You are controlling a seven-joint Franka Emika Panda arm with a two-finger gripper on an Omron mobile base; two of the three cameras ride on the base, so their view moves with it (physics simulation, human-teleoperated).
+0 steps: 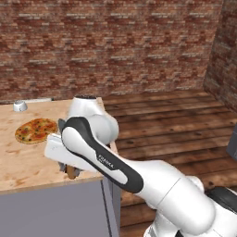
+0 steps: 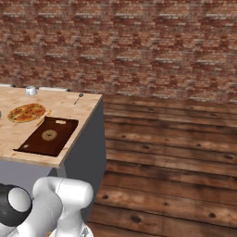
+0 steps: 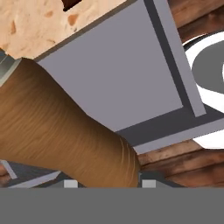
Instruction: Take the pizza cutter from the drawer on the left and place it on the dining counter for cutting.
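Pizza cutter with brown wooden handle [image 3: 65, 131] sits pinched in the dark two-finger gripper [image 1: 70, 170], hovering over the near edge of the light blotchy wooden dining counter [image 1: 28, 162], apparently ready for setting down.

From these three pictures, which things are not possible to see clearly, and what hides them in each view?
- Pizza cutter, hand view: the brown handle is close up; the wheel is cut off at the left edge.
- End effector, left base view: the arm's own links cover it, so its grip is unclear there.
- Small utensil near the dining counter's far edge, right base view: too small to identify.
- Round item on the cutting board, right base view: too small.
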